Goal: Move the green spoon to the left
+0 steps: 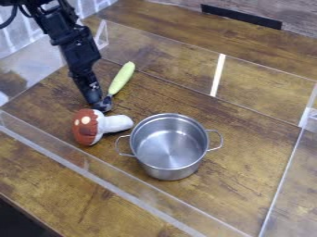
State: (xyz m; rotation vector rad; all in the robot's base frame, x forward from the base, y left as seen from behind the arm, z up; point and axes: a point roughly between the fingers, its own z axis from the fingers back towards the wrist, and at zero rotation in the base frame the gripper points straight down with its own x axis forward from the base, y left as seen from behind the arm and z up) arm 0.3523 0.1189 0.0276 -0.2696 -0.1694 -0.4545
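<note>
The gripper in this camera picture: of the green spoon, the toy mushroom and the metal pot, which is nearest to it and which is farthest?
Measured from the gripper:
1. Green spoon: right at the fingertips, its handle slanting up to the right.
2. Toy mushroom: just below the gripper, lying on its side.
3. Metal pot: farthest, lower right, past the mushroom.
</note>
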